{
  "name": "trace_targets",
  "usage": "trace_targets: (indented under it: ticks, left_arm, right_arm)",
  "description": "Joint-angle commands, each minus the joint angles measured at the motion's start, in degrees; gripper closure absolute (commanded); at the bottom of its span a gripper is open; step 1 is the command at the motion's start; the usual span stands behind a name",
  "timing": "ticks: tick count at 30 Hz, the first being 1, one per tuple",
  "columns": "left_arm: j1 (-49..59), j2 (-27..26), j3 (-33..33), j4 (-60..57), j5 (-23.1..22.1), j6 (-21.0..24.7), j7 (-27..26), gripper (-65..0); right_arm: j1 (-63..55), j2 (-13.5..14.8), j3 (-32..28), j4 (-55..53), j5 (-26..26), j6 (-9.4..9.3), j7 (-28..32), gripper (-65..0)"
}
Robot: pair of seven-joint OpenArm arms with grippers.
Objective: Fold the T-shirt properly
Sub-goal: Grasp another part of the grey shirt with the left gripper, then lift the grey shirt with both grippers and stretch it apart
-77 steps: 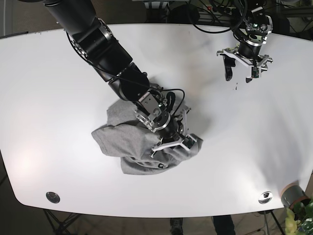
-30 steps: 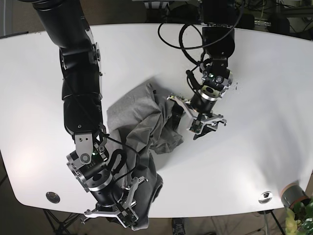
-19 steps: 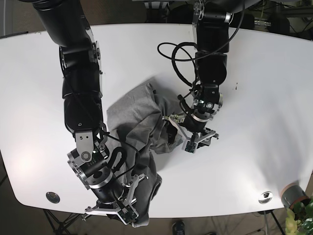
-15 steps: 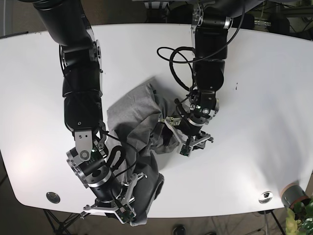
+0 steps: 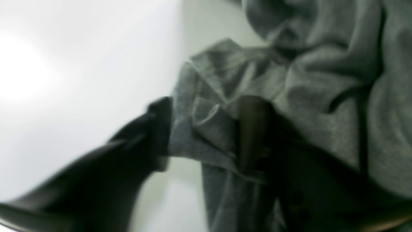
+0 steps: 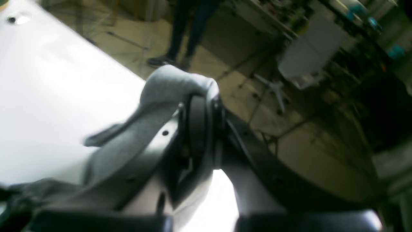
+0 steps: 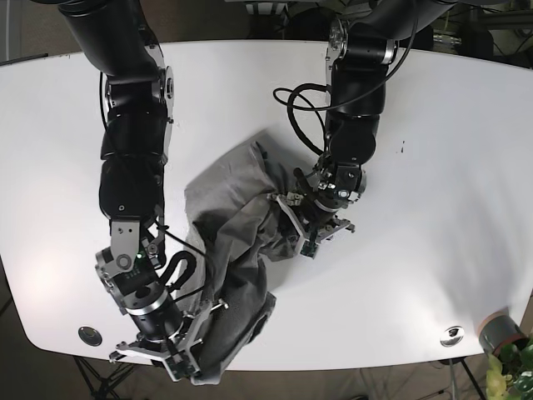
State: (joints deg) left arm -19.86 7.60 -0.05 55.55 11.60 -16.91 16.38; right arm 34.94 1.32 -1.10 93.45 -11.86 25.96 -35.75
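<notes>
The grey T-shirt [image 7: 233,217] lies crumpled mid-table and stretches down to the front edge. My right gripper [image 7: 185,367], on the base view's left arm, is shut on its lower end. In the right wrist view the cloth [image 6: 167,93] drapes over the gripper [image 6: 199,109] above the table edge. My left gripper [image 7: 310,229] is at the shirt's right edge. In the blurred left wrist view its two dark fingers [image 5: 154,129] stand apart, with a bunched fold of shirt [image 5: 209,129] between them.
The white table [image 7: 433,250] has metal grommets at the front left [image 7: 90,335] and front right [image 7: 452,335]. A grey cup [image 7: 500,332] and a plant [image 7: 518,371] sit off the front right corner. A person's legs [image 6: 186,29] stand beyond the table edge.
The right gripper, holding the shirt's lower end, has moved well up and out to the front left of the table. The left gripper has moved down and left onto the shirt's right edge.
</notes>
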Motion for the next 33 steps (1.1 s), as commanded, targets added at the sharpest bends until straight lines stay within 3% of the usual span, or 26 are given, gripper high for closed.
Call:
trace_targets:
  ticks: [1,6,12,22,33]
  left_arm:
    - [-1.37,0.18,0.10,-1.88,-0.30,-0.10,-0.60,-12.9]
    - [-1.11,-1.75,0.10,-2.76,-0.39,-0.10,-0.43,0.0]
    - [3.29,-2.10,0.01,10.87,-0.30,-0.10,0.63,0.0]
    - [0.65,-5.62,-0.60,30.65,-0.39,-2.74,14.26,0.0]
    - [-13.59,-9.05,-15.02,37.68,-0.30,-10.13,26.74,0.0]
  right_arm:
    - [2.47,0.22,1.15,1.01,0.12,-0.68,1.77,-2.1]
    - [3.17,0.66,1.24,0.92,0.03,-0.77,1.77,-2.1]
    - [3.79,2.77,1.41,0.92,-0.05,-1.12,1.15,-2.1]
    - [10.64,5.23,7.13,-4.79,0.12,-0.68,-0.25,-2.1]
    - [18.47,8.39,7.04,-5.67,0.12,-0.68,-2.19,-2.1]
